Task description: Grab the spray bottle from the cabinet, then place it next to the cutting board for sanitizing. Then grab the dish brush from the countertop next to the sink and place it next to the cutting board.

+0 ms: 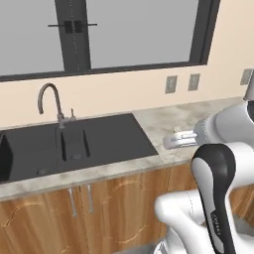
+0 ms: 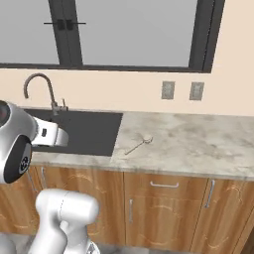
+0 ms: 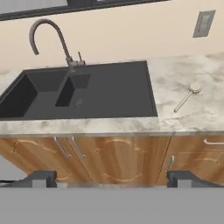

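The brush lies flat on the surface, just right of the sink, its round head at the far end. The fingers stand wide apart with nothing between them, in front of the lower cupboards.

Left base view sits behind-left of the arm, looking forward and down across the sink toward the wall and window. Right base view looks from behind-right at the same worktop, further along, sharing sink, faucet and dish brush. Hand view looks forward and down over the worktop, sink left, brush right.
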### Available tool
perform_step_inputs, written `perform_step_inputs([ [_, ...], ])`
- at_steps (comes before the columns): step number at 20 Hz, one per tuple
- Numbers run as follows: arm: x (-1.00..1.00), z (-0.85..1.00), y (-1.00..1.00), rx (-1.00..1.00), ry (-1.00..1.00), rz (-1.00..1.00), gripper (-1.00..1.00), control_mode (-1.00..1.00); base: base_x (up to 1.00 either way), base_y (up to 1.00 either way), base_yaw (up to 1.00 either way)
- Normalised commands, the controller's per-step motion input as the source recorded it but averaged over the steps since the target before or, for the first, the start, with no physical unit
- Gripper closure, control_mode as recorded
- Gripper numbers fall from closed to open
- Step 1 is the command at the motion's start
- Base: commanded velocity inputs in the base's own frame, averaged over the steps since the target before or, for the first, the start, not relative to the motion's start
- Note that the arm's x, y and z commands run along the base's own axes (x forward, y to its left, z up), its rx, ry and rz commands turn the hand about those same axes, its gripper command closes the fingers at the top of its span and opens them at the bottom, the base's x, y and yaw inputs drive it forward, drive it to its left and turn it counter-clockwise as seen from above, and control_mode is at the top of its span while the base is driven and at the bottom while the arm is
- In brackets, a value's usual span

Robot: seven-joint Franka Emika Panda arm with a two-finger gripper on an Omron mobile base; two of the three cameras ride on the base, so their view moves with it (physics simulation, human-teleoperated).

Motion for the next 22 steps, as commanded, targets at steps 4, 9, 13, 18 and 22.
perform_step_inputs([
  [4, 0.00, 0.00, 0.00, 0.00, 0.00, 0.00, -1.00, 1.00, 0.69, -0.64, 0.00],
  [9, 0.00, 0.00, 0.00, 0.00, 0.00, 0.00, -1.00, 1.00, 0.43, -0.74, 0.00],
  [13, 0.00, 0.00, 0.00, 0.00, 0.00, 0.00, -1.00, 1.00, 0.39, -0.04, -0.02],
  [18, 0.00, 0.00, 0.00, 0.00, 0.00, 0.00, -1.00, 1.00, 0.65, 0.00, -0.02],
  [22, 0.00, 0.00, 0.00, 0.00, 0.00, 0.00, -1.00, 1.00, 0.40, -0.13, 0.13],
])
